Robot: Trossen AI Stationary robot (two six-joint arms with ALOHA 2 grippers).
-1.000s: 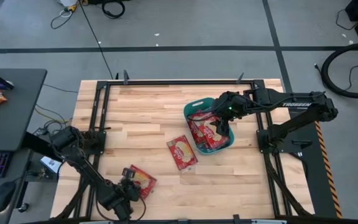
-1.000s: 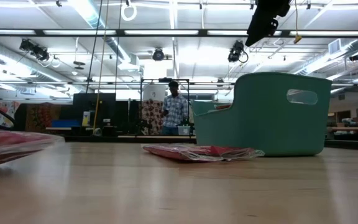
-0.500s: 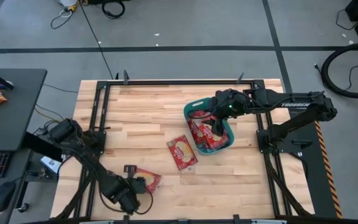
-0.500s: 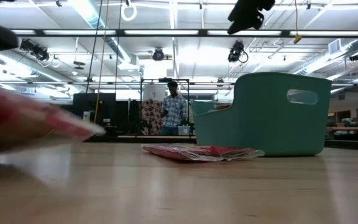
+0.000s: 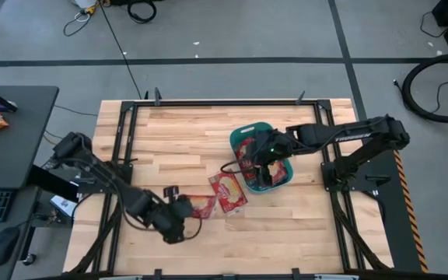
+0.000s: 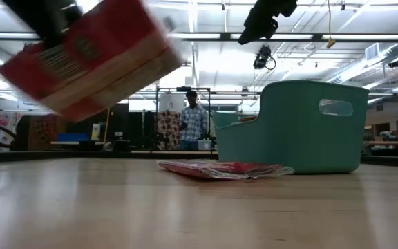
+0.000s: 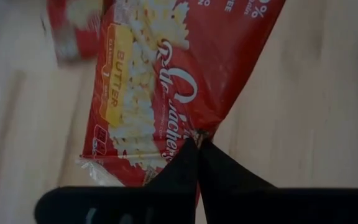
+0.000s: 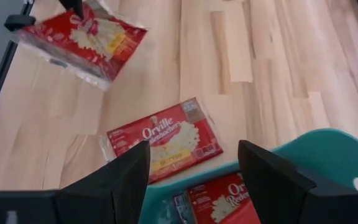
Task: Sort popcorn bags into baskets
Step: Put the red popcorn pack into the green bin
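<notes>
gripping a red popcorn bag (image 5: 199, 207) by its edge, the left end effector (image 5: 179, 211) has its fingers pinched tight together on the wrapper, as the left wrist view shows, and carries the bag clear of the tabletop (image 5: 169, 140); from table height it hangs tilted, high above the wood. just beside it, towards the middle, a second bag (image 5: 229, 190) lies flat on the tabletop, close against the teal basket (image 5: 249, 131) but outside it. the basket sits right of centre, with more red bags (image 5: 249, 159) lying inside. over the basket hangs the right end effector (image 5: 268, 158), fingers spread wide with nothing between them; its wrist view looks past the basket rim to the flat bag and the lifted one beyond. further right the right arm (image 5: 364, 132) reaches back to its base at the table's edge. across the room, behind the tabletop, a person (image 6: 195, 128) stands in a checked shirt.
</notes>
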